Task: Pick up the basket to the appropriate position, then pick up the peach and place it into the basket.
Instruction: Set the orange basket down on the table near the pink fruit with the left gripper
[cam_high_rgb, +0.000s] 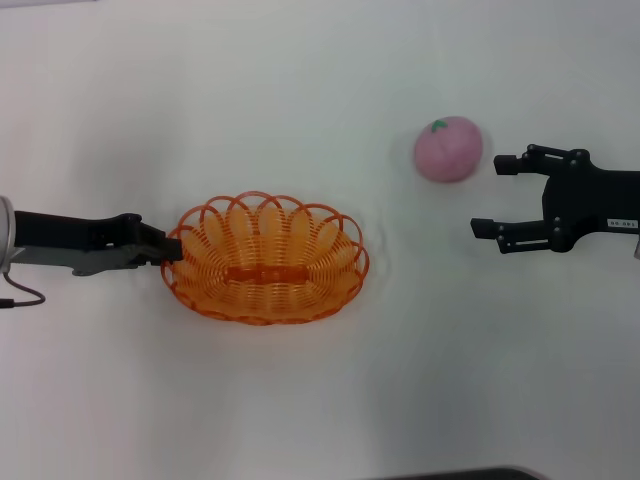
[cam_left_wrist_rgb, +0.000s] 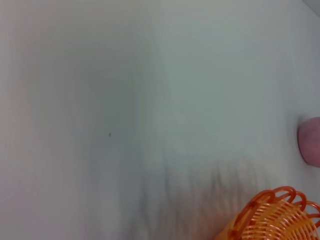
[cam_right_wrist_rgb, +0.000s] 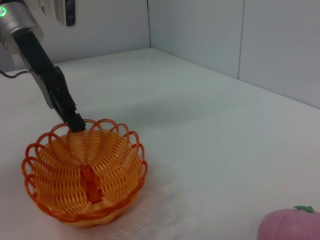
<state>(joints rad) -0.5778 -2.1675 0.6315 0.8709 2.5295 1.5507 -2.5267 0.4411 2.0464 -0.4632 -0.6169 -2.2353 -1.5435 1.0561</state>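
Left gripper (cam_high_rgb: 168, 250): clamped on the basket (cam_high_rgb: 264, 260) rim.
Right gripper (cam_high_rgb: 492, 196): fingers apart — just beside the peach (cam_high_rgb: 449, 148).

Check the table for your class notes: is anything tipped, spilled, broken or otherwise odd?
Nothing stands out. The basket sits upright and empty, left gripper at its rim; the peach rests whole beside the open right gripper.

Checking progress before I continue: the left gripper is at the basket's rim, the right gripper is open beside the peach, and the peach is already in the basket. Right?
Not quite. The peach is not in the basket; the head view shows it on the table, apart from the basket, near the open right gripper. The left gripper is at the rim.
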